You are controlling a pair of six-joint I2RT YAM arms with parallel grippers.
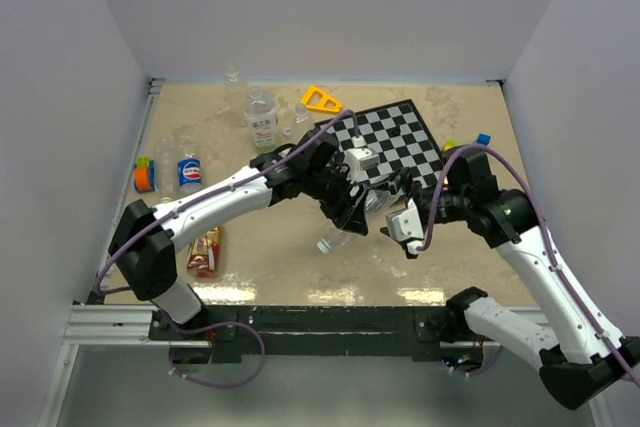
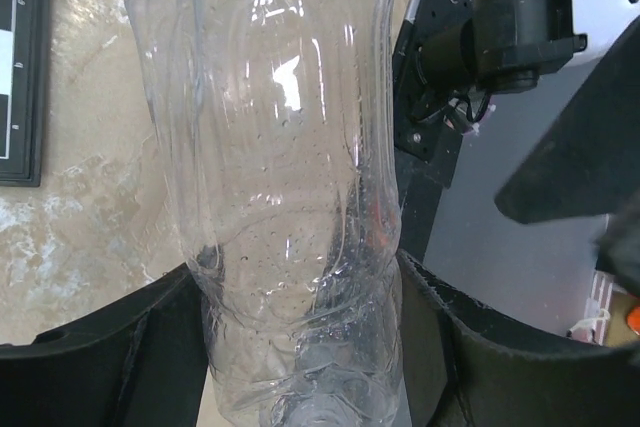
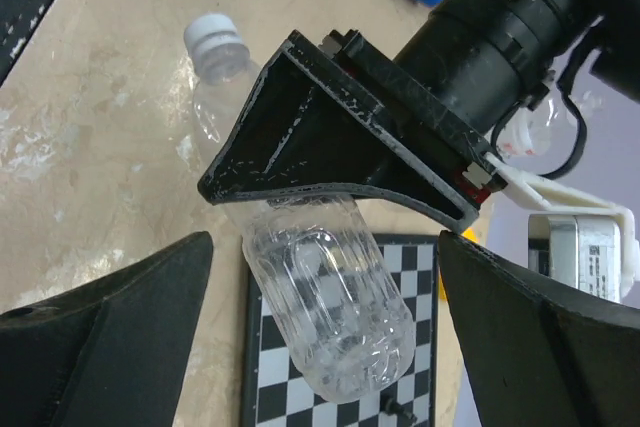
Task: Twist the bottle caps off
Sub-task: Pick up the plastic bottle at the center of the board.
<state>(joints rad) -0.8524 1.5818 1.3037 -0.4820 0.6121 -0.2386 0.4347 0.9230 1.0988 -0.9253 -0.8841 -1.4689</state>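
My left gripper [image 1: 345,209] is shut on a clear unlabelled bottle [image 2: 290,147] and grips its body from both sides [image 2: 300,347]. The bottle is tilted, with its white cap [image 3: 215,42] pointing away toward the near table edge; the cap also shows in the top view [image 1: 326,244]. My right gripper [image 1: 392,209] is open. Its two fingers stand wide on either side of the bottle's base [image 3: 340,327] without touching it [image 3: 325,347]. The left gripper's black fingers [image 3: 330,147] cross the bottle's middle in the right wrist view.
A chessboard [image 1: 390,142] lies at the back right, under the bottle's base. A cola bottle [image 1: 189,173], an orange-green bottle [image 1: 145,176] and a red-yellow packet [image 1: 204,251] lie at the left. A labelled clear bottle [image 1: 261,119] and a yellow triangle [image 1: 321,100] stand at the back.
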